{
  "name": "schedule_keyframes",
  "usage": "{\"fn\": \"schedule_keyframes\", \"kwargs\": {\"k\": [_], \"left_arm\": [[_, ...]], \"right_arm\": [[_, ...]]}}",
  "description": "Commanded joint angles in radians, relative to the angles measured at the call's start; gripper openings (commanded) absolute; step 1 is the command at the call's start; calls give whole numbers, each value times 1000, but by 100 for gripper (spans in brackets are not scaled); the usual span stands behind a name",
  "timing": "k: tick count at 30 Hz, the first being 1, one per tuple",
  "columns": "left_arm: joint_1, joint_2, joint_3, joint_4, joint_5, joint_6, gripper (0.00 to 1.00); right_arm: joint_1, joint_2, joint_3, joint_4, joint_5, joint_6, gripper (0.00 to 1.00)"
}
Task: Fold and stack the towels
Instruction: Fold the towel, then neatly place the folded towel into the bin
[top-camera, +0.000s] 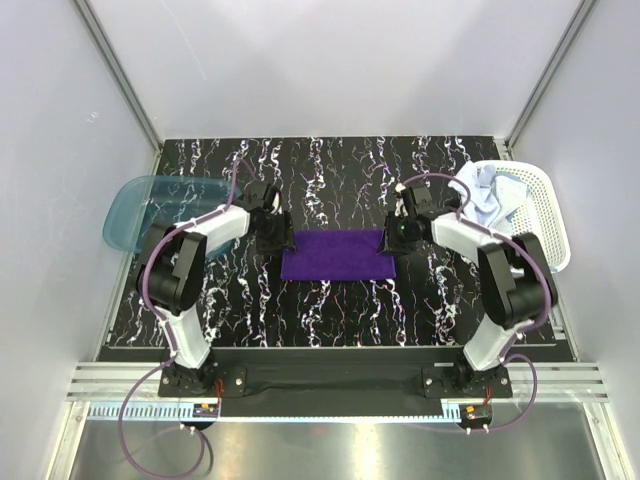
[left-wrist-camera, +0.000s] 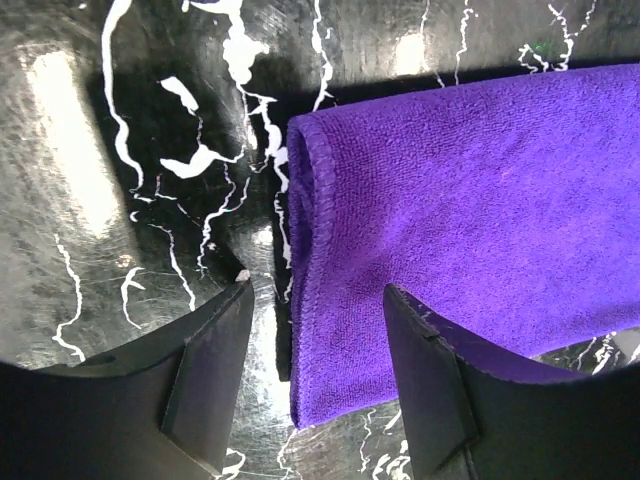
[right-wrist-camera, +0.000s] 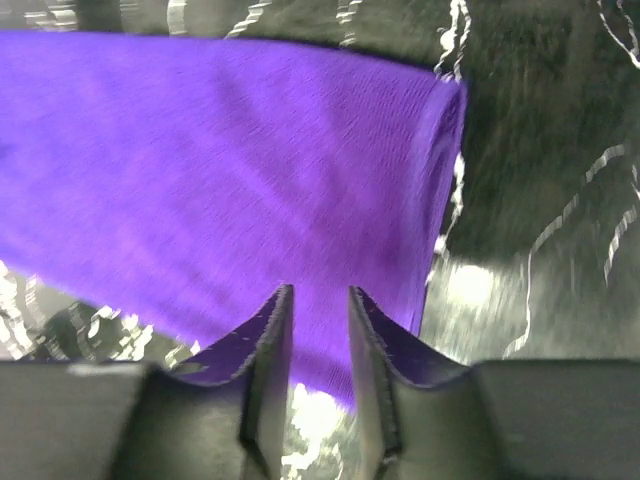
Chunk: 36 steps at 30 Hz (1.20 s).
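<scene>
A deep purple towel (top-camera: 337, 255) lies folded flat as a long rectangle in the middle of the table. My left gripper (top-camera: 272, 238) stands at its left end. In the left wrist view it (left-wrist-camera: 318, 290) is open, and the towel's (left-wrist-camera: 470, 200) hemmed left edge lies on the table below the gap. My right gripper (top-camera: 395, 238) hovers at the right end. In the right wrist view it (right-wrist-camera: 320, 292) is open by a narrow gap over the towel's (right-wrist-camera: 220, 170) near right corner, with nothing pinched. Crumpled light blue and white towels (top-camera: 488, 195) sit in the basket.
A white mesh basket (top-camera: 548, 215) stands at the right rear of the black marbled table (top-camera: 330, 310). A translucent teal tray (top-camera: 135, 205) lies at the left rear. White walls and metal rails enclose the table.
</scene>
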Motion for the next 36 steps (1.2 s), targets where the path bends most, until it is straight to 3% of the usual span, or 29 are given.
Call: {"fn": "schedule_keyframes", "kwargs": {"k": [1,4,7,9,11,12,13,16,27,36], "left_arm": [[-21,9,-14,28,-11,7,60],[-30,10,-25,35,-8,-21,58],[-44,12,-43,20,-48,-50,53],[-58,18,-54,14,-80,-70,48],[-63,26,-62,17,-80,-85,40],[-64,27,-62,11,-86,-89,27],[-64,23,-59,6,-88,-89,21],[-64,12,-4,-67,-137,-69,0],[-55,-7,329,-443,-447,54,0],[81,-11,541,-603,-597,204,0]], "right_arm": [[-1,-156,-30,70,-39,13,36],[0,-205,-26,62,-61,4,43],[0,-228,-13,45,-47,-5,58],[0,-237,-17,48,-32,-1,76],[0,-237,-15,50,-36,5,84],[0,-237,-17,54,-49,10,98],[0,-239,-20,59,-55,18,100],[2,-252,-29,64,-63,27,100],[0,-300,-23,30,-41,38,100],[-1,-265,3,10,-43,7,100]]}}
